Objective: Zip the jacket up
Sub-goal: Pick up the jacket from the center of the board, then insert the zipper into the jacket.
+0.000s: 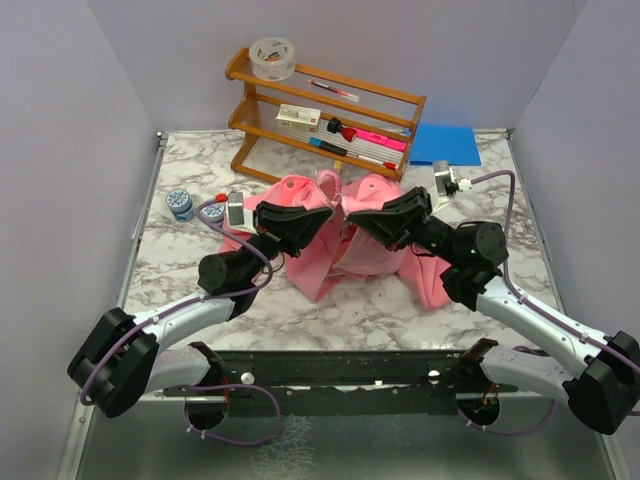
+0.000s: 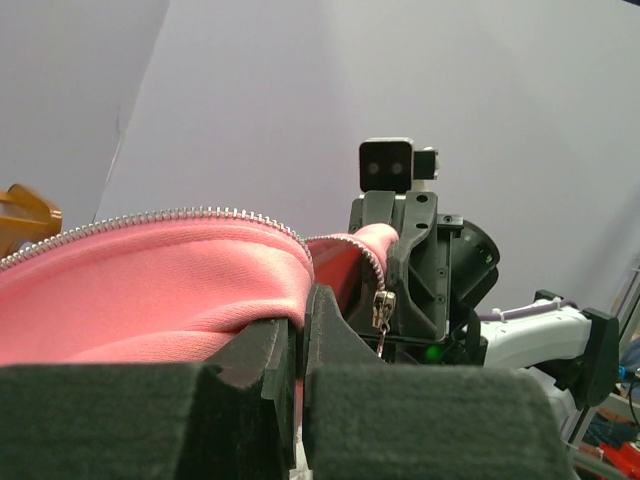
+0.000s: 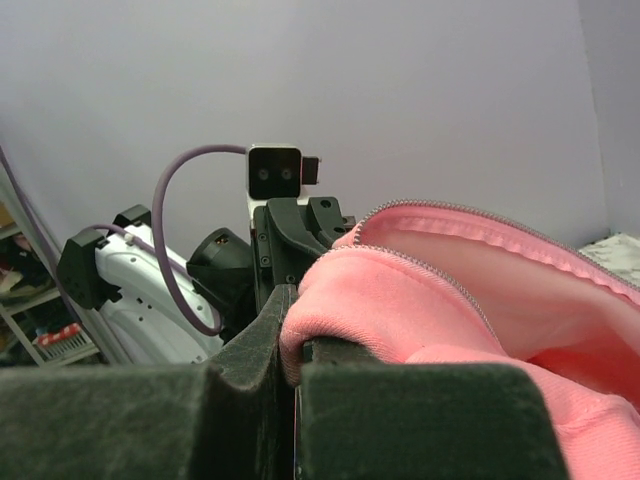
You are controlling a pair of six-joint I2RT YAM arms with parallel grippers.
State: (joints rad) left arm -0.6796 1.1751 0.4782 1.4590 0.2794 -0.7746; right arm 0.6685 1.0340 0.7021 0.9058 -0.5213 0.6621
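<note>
The pink fleece jacket [image 1: 345, 250] hangs from both grippers over the middle of the marble table, its front open. My left gripper [image 1: 318, 226] is shut on the jacket's left front edge, and the wrist view shows pink fleece [image 2: 150, 290] pinched between the pads with zipper teeth along the top. The silver zipper slider [image 2: 382, 308] hangs just beyond, by the right gripper. My right gripper [image 1: 358, 226] is shut on the other front edge, and its wrist view shows fleece [image 3: 400, 300] folded into the jaws. The two grippers face each other, close together and lifted high above the table.
A wooden rack [image 1: 325, 115] with pens, a box and a tape roll [image 1: 272, 58] stands at the back. A blue sheet [image 1: 445, 143] lies at the back right. Two small round tins [image 1: 182, 204] sit at the left.
</note>
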